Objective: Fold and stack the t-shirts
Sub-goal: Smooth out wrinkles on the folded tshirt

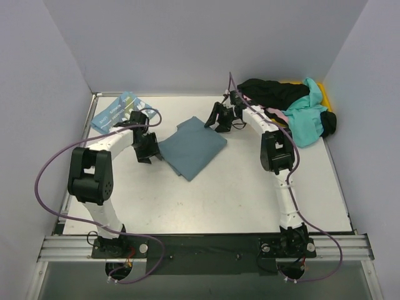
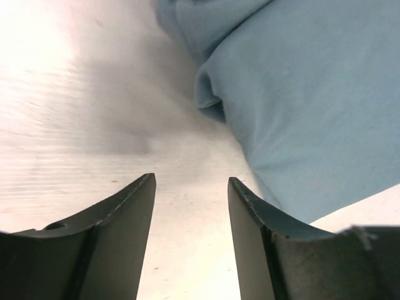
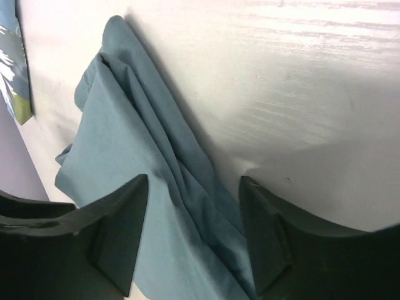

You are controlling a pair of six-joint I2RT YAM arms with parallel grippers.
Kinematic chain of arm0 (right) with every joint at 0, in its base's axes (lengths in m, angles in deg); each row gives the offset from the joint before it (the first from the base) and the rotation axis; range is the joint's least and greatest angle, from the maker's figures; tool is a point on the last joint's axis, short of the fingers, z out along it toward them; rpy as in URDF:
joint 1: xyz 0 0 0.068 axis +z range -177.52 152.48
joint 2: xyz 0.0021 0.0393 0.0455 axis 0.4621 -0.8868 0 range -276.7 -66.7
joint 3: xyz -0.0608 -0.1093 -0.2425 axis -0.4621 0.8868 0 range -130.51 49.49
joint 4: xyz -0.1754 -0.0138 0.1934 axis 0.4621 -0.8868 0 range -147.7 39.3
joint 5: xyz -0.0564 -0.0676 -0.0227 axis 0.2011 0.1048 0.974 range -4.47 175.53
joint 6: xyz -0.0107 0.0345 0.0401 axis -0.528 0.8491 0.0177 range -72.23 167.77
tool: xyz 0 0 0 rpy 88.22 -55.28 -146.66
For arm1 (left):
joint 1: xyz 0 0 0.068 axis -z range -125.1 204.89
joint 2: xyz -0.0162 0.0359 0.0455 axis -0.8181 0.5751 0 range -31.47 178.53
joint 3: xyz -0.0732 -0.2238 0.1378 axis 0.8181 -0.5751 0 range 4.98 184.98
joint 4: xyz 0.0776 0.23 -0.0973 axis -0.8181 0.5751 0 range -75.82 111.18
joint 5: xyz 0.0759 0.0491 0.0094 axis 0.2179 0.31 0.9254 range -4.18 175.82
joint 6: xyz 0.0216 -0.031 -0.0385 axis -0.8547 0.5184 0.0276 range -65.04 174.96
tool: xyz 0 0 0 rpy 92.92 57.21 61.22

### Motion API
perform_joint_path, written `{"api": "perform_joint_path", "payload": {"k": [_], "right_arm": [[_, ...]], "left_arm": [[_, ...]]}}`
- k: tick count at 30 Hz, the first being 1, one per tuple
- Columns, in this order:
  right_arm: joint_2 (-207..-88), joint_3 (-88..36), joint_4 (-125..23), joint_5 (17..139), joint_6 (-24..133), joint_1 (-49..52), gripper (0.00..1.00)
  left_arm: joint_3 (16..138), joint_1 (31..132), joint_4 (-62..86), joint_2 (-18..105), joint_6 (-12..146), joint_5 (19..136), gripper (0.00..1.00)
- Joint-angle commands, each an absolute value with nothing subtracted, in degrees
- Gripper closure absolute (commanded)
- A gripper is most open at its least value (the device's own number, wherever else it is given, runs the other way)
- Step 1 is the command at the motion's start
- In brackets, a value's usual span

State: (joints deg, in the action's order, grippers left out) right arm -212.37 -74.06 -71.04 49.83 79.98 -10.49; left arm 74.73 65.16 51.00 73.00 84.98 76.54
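Nearest in the overhead view, the left arm (image 1: 94, 178) and right arm (image 1: 285, 187) rise from the near edge of the table (image 1: 244, 200) and bend toward a slate-teal shirt (image 1: 192, 147). It lies folded into a rough rectangle, turned cornerwise, mid-table. The left claw (image 1: 147, 157) is at its left edge, and the right claw (image 1: 217, 125) is at its far right corner. A light-blue shirt (image 1: 119, 111) with white lettering lies folded at the far left corner. At the far right, a black shirt (image 1: 275, 91), a pink shirt (image 1: 279, 116) and a turquoise shirt (image 1: 310, 119) are heaped over a yellow bin (image 1: 322, 92). From the left wrist, the left claw (image 2: 190, 187) is spread with only bare table (image 2: 75, 125) between its fingers. The slate-teal shirt (image 2: 312, 112) is just beside it on the right, smooth with a rolled edge. From the right wrist, the right claw (image 3: 194, 187) is also spread and pinches nothing. The slate-teal shirt (image 3: 119, 150) runs under the gap in long creased folds, and the light-blue shirt (image 3: 12, 69) shows at the left border.
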Motion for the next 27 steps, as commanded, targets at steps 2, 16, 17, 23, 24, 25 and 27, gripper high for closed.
{"api": "perform_joint_path", "payload": {"k": [2, 16, 17, 23, 24, 25, 27], "right_arm": [[-202.61, -73.12, -73.47, 56.79, 77.32, -13.98, 0.38], [-175.26, -38.51, -73.91, 58.55, 64.48, -14.60, 0.34], [-174.11, -37.36, -74.08, 58.55, 64.21, -14.86, 0.34], [-171.03, -30.76, -74.08, 58.72, 63.42, -15.57, 0.35], [-170.85, -30.06, -74.00, 58.72, 63.42, -15.57, 0.35], [-170.42, -29.70, -74.00, 58.72, 63.50, -15.66, 0.35], [-169.89, -29.52, -73.82, 58.72, 63.59, -15.74, 0.35]], "left_arm": [[86.17, 64.21, 49.03, 68.81, 67.03, 80.48, 0.40], [122.04, 65.53, 64.37, 99.31, 38.36, 54.71, 0.10], [123.01, 65.88, 64.36, 100.18, 38.00, 54.19, 0.09], [122.85, 67.37, 64.02, 102.83, 37.91, 53.91, 0.08], [122.67, 67.29, 63.49, 103.09, 39.39, 54.79, 0.08], [122.58, 67.29, 63.57, 103.70, 39.58, 56.10, 0.08], [122.66, 67.37, 63.66, 104.93, 40.37, 58.82, 0.10]]}}
